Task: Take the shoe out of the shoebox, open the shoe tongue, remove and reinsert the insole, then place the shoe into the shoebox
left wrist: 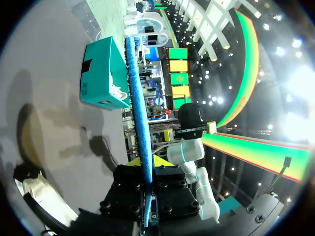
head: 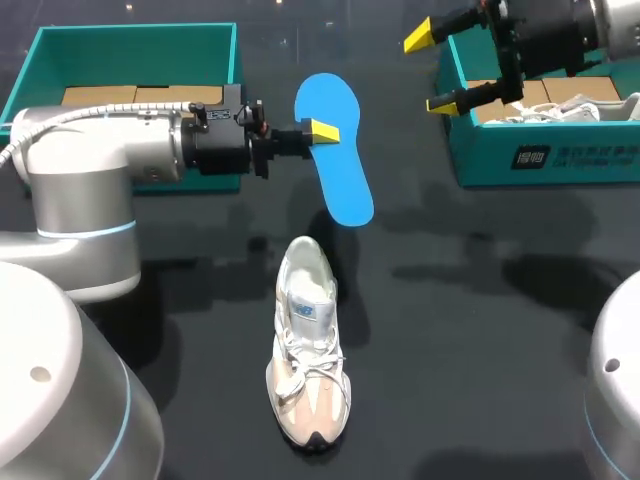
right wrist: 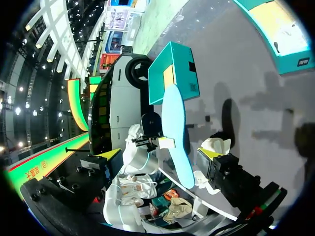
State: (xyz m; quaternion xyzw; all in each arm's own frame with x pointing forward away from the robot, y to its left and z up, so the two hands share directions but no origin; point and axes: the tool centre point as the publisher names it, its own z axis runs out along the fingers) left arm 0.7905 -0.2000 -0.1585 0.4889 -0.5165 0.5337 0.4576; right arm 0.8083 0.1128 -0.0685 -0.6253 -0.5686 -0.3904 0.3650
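- One insole (head: pixel 333 165), blue, is out of the shoe. My left gripper (head: pixel 322 131) pinches it by one long edge, fingers pressed on it from both sides, and holds it in the air above the table (head: pixel 480 330).
- In the left wrist view the insole shows edge-on, running straight out from between the fingers.
- The shoe (head: pixel 308 345) lies on the table, nearer to me than the insole. Its toe points towards me and its collar opening faces the insole. Nothing holds it.
- My right gripper (head: pixel 437 68) hangs spread and empty by the left side of the right shoebox (head: pixel 560 160). The left shoebox (head: pixel 130 45) sits behind my left arm.
- Step in hand, as I judge it: removal is done and reinsertion is pending.
- Next move: lower the insole to the collar opening, line it up with the shoe's length, and slide it towards the toe.
- The insole's wider end seems to point away from the shoe, so it may need turning first.
- The shoe is loose and will likely skid, so I would bring the right gripper over to steady it.
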